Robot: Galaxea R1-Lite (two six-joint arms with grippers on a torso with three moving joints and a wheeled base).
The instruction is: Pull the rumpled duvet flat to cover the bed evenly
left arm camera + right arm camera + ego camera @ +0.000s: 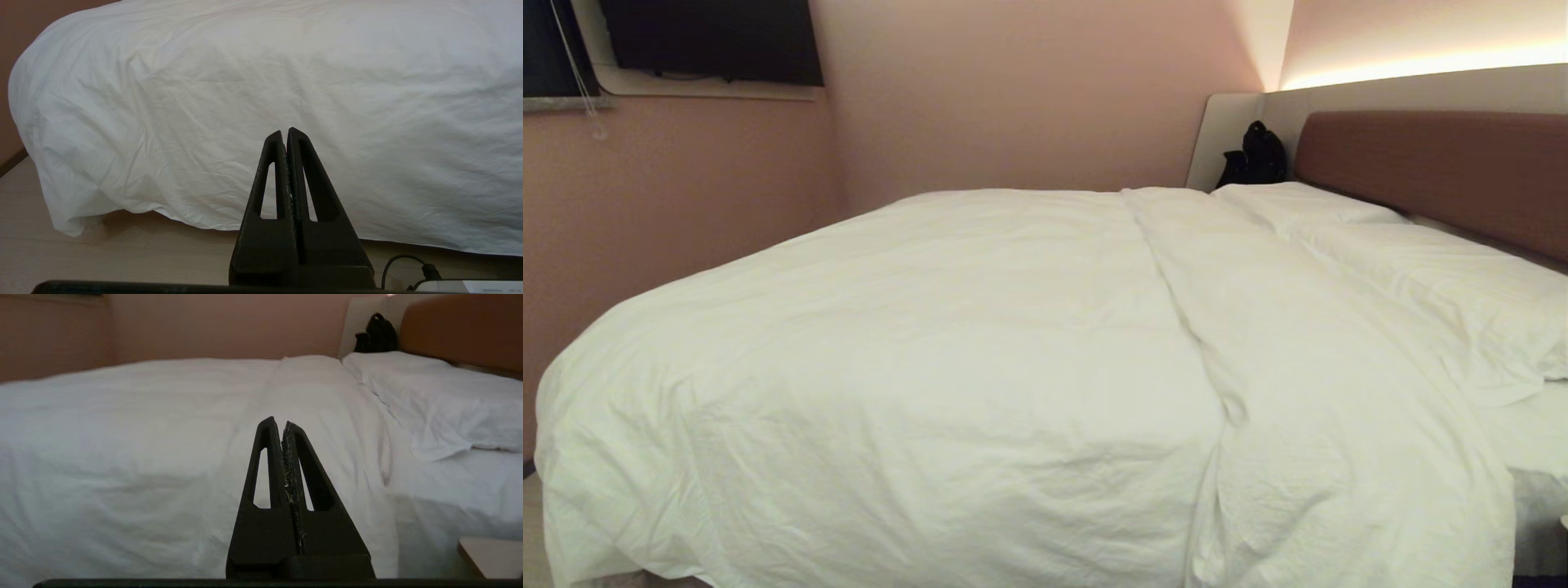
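Duvet point(947, 359): spread across bed point(1437, 163), filling frame centre; long fold ridge right of centre.
Left gripper point(286, 134): pinched together, empty, off the duvet's hanging side.
Right gripper point(278, 424): pressed together, empty.

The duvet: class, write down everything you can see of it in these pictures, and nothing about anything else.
The duvet is a large, thick, plain white quilt of soft, finely creased fabric. It lies spread over most of the bed, its near side hanging over the edge towards the floor. A long raised fold runs across it near the pillow end, where the pillows stay uncovered. Neither gripper touches it.
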